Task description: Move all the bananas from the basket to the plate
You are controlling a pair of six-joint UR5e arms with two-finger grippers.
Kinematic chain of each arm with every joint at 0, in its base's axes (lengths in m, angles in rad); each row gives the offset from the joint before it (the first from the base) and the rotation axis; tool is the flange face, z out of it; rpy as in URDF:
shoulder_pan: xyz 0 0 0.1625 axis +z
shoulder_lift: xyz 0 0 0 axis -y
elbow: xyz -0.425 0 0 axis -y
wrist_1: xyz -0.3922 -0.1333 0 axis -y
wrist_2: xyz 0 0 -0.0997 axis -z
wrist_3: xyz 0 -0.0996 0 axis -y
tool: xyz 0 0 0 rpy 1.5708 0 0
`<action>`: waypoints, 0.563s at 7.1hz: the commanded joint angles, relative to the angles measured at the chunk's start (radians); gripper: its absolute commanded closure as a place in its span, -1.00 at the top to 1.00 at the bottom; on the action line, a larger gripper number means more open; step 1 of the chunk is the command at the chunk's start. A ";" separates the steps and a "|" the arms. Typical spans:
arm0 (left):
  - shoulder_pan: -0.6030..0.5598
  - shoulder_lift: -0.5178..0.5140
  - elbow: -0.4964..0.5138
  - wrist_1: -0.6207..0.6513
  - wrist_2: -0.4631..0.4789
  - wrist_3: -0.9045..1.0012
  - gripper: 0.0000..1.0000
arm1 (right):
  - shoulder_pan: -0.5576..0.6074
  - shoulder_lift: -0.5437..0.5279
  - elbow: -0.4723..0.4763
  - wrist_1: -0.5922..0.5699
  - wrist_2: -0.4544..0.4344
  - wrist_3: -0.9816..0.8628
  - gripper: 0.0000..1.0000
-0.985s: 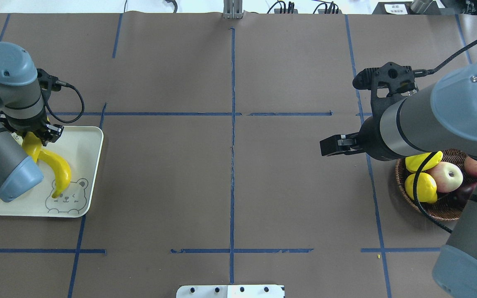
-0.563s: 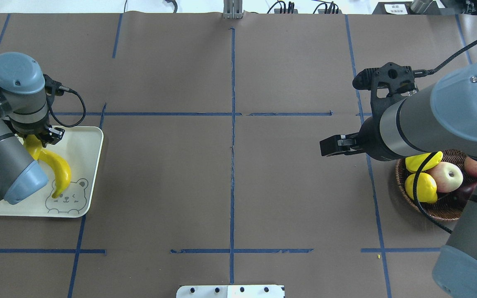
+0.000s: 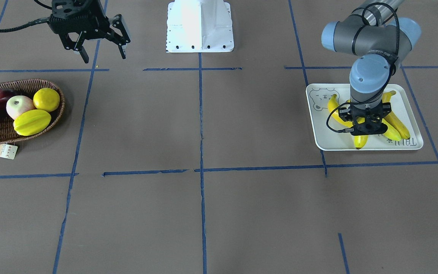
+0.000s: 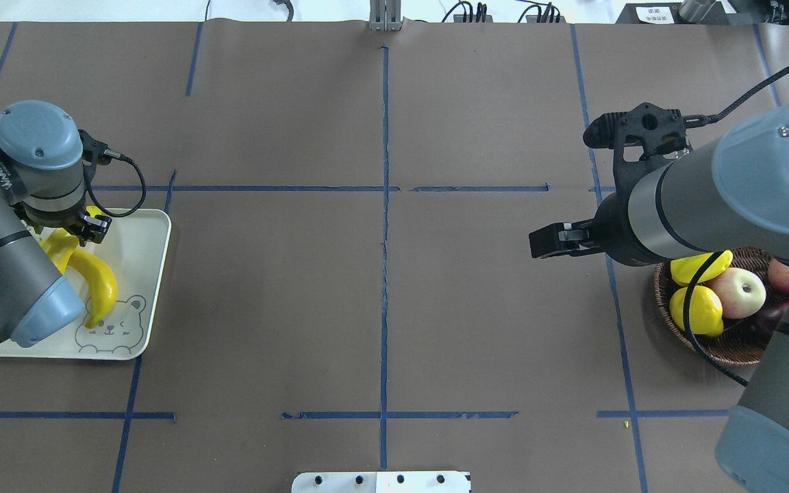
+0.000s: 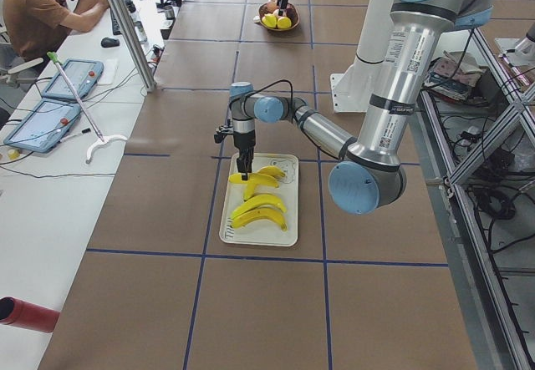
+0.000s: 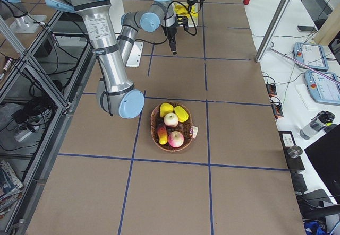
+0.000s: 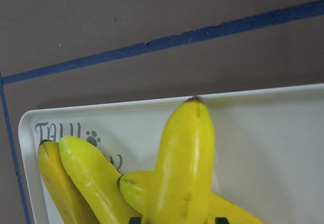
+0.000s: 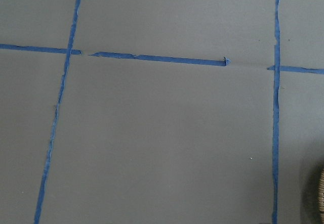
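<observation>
Over the pale grey-white rectangular plate with a bear print (image 3: 319,129), at the right end of the brown paper-covered counter (image 3: 242,114) in the front-facing view: the left gripper (image 3: 364,127), jaws opening over one long bright-yellow banana (image 7: 182,158), dark tip reaching the plate's near rim. Beside it, lying on the plate: three more curved yellow bananas (image 3: 397,123). At the far left, above bare counter: the right gripper (image 3: 104,57), jaws spread. Nearer, at the left edge: the oval dark-brown wicker basket (image 3: 62,102), paper tag (image 3: 5,151) on its rim, holding a ribbed starfruit (image 3: 32,121), a round yellow fruit (image 3: 46,99) and apples (image 3: 18,106).
</observation>
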State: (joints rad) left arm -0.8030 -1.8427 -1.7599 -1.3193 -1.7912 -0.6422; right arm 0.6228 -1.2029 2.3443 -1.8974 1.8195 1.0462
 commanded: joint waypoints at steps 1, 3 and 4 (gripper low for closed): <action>0.004 -0.001 -0.001 -0.009 0.029 -0.002 0.99 | 0.002 0.000 0.000 0.001 0.000 0.000 1.00; 0.002 -0.009 -0.048 -0.003 0.021 -0.001 0.99 | 0.040 -0.004 0.000 -0.008 0.009 -0.006 1.00; -0.016 -0.009 -0.091 0.005 -0.006 0.012 0.99 | 0.084 -0.036 0.000 -0.009 0.014 -0.091 1.00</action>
State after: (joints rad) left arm -0.8051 -1.8486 -1.8078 -1.3224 -1.7757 -0.6401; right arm 0.6631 -1.2131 2.3444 -1.9029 1.8271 1.0220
